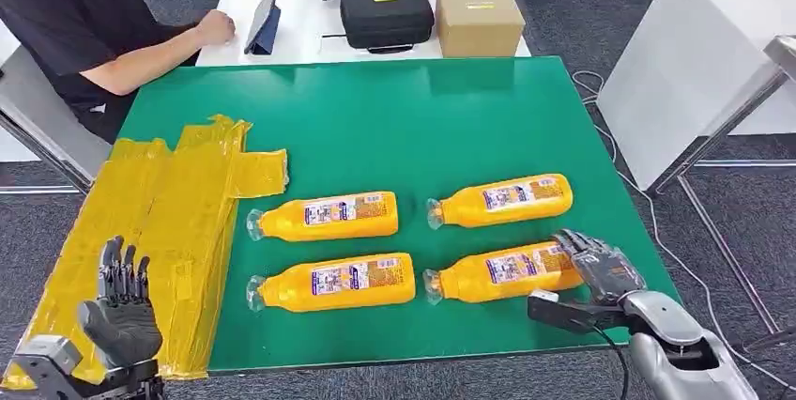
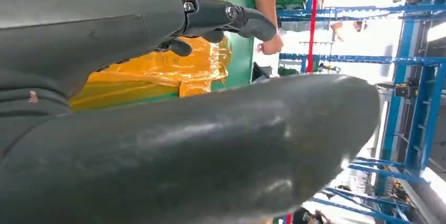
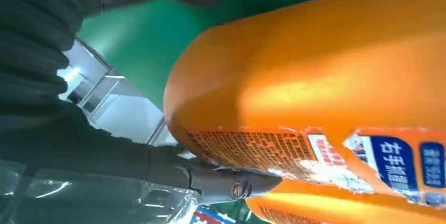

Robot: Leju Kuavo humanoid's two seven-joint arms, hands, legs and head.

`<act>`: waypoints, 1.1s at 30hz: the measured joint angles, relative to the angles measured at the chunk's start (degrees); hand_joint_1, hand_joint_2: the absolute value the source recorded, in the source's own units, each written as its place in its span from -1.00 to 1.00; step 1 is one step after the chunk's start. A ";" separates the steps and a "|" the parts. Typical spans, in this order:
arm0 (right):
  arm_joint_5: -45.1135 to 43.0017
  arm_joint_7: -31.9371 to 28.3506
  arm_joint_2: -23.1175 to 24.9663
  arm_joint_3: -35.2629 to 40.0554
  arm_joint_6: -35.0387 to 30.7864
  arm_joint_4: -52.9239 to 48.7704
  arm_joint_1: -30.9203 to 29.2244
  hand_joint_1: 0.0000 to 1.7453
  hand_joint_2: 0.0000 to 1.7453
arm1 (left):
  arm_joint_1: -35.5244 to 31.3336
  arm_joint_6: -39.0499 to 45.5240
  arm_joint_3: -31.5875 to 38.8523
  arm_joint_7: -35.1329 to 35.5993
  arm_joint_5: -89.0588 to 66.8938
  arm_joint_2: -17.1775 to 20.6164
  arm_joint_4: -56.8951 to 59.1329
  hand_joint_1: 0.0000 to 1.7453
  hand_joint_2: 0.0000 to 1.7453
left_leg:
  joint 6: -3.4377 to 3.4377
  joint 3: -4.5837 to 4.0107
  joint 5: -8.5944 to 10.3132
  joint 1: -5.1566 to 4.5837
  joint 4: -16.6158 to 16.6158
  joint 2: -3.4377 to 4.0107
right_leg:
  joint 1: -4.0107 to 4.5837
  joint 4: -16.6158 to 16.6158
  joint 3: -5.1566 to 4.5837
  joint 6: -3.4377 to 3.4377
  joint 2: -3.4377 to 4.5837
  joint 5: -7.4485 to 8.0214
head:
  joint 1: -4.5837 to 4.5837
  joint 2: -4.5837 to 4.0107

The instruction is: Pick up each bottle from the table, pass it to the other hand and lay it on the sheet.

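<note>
With all four bottles [image 1: 413, 236] lying on the green tabletop [image 1: 422, 118] beside the bare yellow sheet [image 1: 160, 231], the right hand [image 1: 601, 267] is spreading around the nearest bottle [image 1: 512, 271] while the left hand [image 1: 120, 311] is waiting, fingers apart.

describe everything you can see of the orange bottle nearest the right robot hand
The near-right bottle is orange, plastic-looking, with a clear cap and a white-and-blue printed label. It lies on its side on the green table, cap pointing toward the yellow sheet. The right robot hand is at its base end, fingers around it.
</note>
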 measured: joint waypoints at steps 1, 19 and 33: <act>0.00 0.00 -0.07 0.02 0.11 -0.13 0.16 1.00 1.00 | -0.22 0.00 -0.19 0.00 0.02 0.02 0.28 -1.00 -1.00 | 0.00 0.01 0.00 0.00 0.00 0.00 | 0.00 0.00 0.02 0.00 0.00 0.00 | 0.00 -0.02; -0.06 -0.52 -0.94 0.70 0.17 -0.13 0.12 1.00 1.00 | -1.24 0.13 -0.28 0.00 0.13 0.46 1.99 -1.00 -1.00 | 0.00 0.13 0.01 -0.01 0.01 0.00 | 0.00 0.00 0.14 0.00 0.00 0.01 | 0.00 -0.02; -1.68 -1.83 -2.25 4.37 0.13 3.47 -3.97 -1.00 1.00 | -0.79 1.25 -0.22 -0.28 1.92 0.50 1.99 -1.00 -1.00 | 0.03 0.12 0.06 0.00 0.01 0.05 | 0.01 0.01 0.69 0.02 0.04 0.05 | 0.02 -0.02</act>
